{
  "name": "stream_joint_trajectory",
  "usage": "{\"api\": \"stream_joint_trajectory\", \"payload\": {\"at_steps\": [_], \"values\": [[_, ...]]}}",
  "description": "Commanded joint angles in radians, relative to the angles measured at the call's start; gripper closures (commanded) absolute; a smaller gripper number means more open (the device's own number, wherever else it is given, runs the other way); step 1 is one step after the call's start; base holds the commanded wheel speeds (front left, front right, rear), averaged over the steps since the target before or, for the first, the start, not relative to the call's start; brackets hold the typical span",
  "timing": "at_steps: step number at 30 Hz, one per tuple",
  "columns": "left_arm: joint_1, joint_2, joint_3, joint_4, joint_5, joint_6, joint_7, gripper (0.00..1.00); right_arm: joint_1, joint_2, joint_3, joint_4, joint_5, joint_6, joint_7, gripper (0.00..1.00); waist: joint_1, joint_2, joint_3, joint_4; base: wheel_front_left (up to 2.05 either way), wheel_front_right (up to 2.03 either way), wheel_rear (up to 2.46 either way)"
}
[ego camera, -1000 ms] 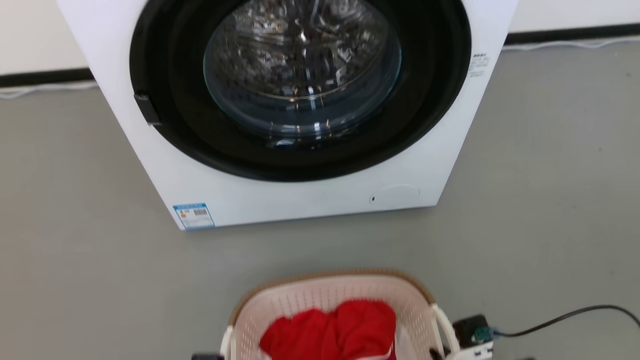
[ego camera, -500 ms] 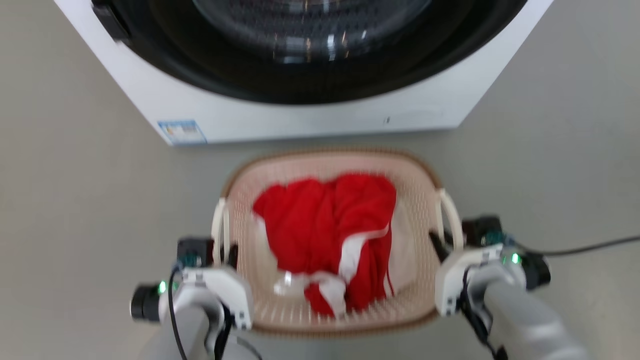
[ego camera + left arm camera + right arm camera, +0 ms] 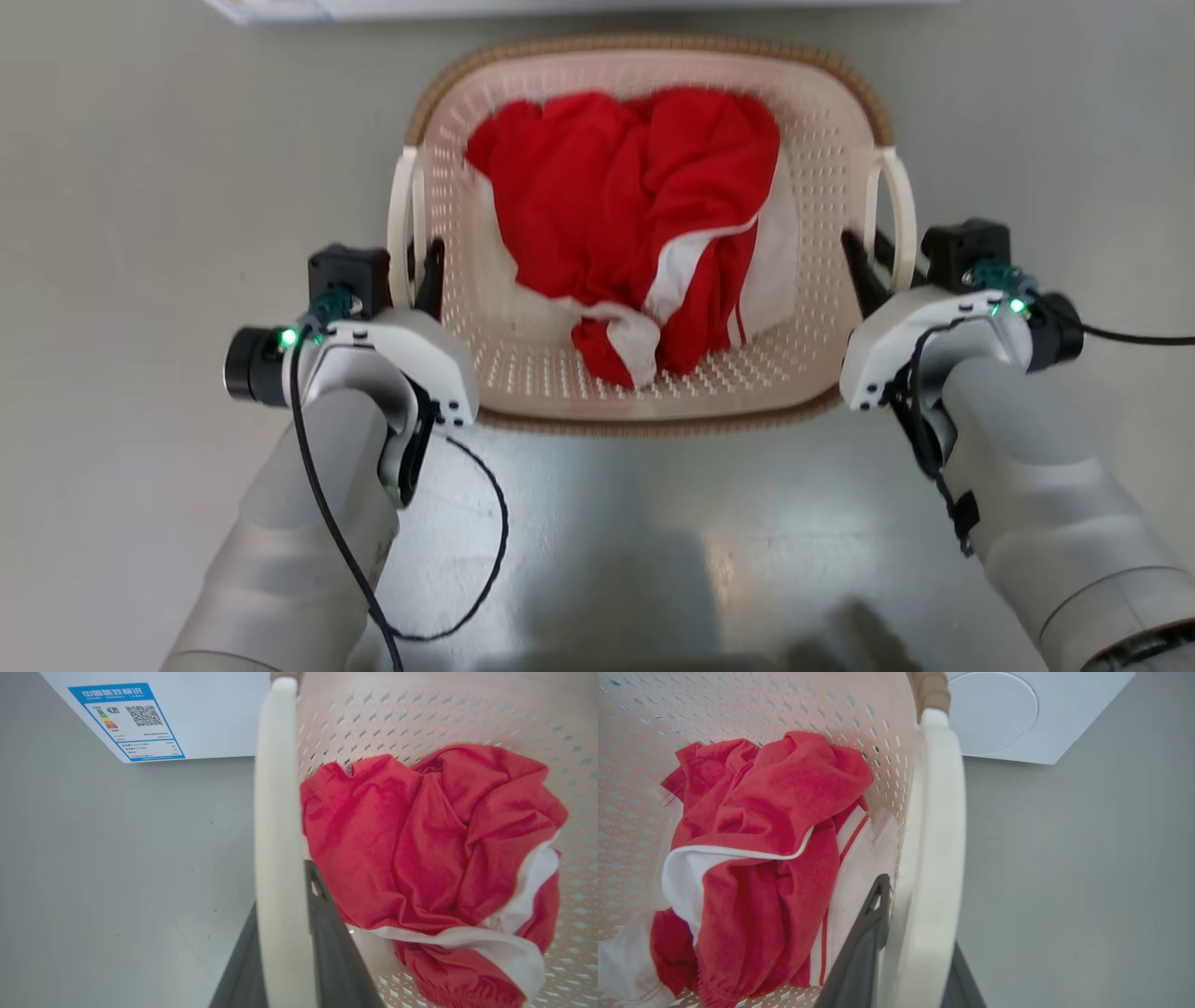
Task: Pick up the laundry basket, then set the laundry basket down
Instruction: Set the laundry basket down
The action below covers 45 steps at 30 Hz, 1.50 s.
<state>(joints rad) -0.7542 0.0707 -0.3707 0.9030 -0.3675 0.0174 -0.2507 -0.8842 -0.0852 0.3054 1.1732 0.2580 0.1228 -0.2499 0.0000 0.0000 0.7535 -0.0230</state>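
Before the washer point(image 3: 215, 718), laundry basket point(image 3: 560, 373) crosswise

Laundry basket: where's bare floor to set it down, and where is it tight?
Bare floor lies left of the left hand and on the robot's side of the laundry basket. Right of the right hand a black cable crosses it. Tight: the washer just beyond the far rim.

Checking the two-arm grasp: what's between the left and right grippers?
The laundry basket, red-and-white clothing inside, spans the gap between left gripper and right gripper; each grips one of its side handles. Head view shows it.
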Motion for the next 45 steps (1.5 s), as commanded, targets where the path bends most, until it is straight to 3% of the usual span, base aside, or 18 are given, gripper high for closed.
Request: {"api": "stream_joint_trajectory", "payload": {"at_steps": [1, 9, 18, 36, 37, 38, 39, 45], "values": [[-0.021, 0.026, 0.026, -0.036, 0.022, -0.02, -0.011, 1.0, 0.02, 0.008, 0.004, -0.03, -0.036, 0.008, -0.012, 1.0, 0.0, 0.0, 0.077, 0.012, 0.0, 0.0, 0.0], [-0.043, 0.019, 0.097, -0.115, 0.089, -0.022, -0.011, 1.0, 0.01, 0.02, -0.104, -0.148, -0.165, 0.008, -0.012, 1.0, 0.0, 0.0, 0.158, 0.008, 0.0, 0.0, 0.0], [-0.066, 0.003, 0.142, -0.104, 0.142, -0.041, -0.011, 1.0, 0.011, 0.032, -0.174, -0.183, -0.241, 0.008, -0.012, 1.0, 0.0, 0.0, 0.195, 0.013, 0.0, 0.0, 0.0], [-0.108, -0.014, 0.176, -0.043, 0.185, -0.058, -0.011, 1.0, 0.019, 0.035, -0.2, -0.196, -0.234, 0.008, -0.012, 1.0, 0.0, 0.0, 0.217, 0.018, 0.0, 0.0, 0.0], [-0.108, -0.015, 0.185, -0.045, 0.182, -0.051, -0.011, 0.86, 0.018, 0.035, -0.21, -0.202, -0.232, 0.008, -0.012, 0.64, 0.0, 0.0, 0.218, 0.017, 0.0, 0.0, 0.0], [-0.107, -0.016, 0.191, -0.046, 0.18, -0.045, -0.011, 0.51, 0.018, 0.035, -0.217, -0.204, -0.239, 0.008, -0.012, 0.0, 0.0, 0.0, 0.218, 0.017, 0.0, 0.0, 0.0], [-0.105, -0.016, 0.196, -0.041, 0.179, -0.039, -0.011, 0.0, 0.019, 0.035, -0.223, -0.202, -0.246, 0.008, -0.012, 0.0, 0.0, 0.0, 0.218, 0.017, 0.0, 0.0, 0.0], [-0.1, -0.019, 0.213, -0.02, 0.157, -0.031, -0.011, 0.0, 0.032, 0.035, -0.261, -0.241, -0.276, 0.008, -0.012, 0.0, 0.0, 0.0, 0.211, 0.021, 0.0, 0.0, 0.0]]}}
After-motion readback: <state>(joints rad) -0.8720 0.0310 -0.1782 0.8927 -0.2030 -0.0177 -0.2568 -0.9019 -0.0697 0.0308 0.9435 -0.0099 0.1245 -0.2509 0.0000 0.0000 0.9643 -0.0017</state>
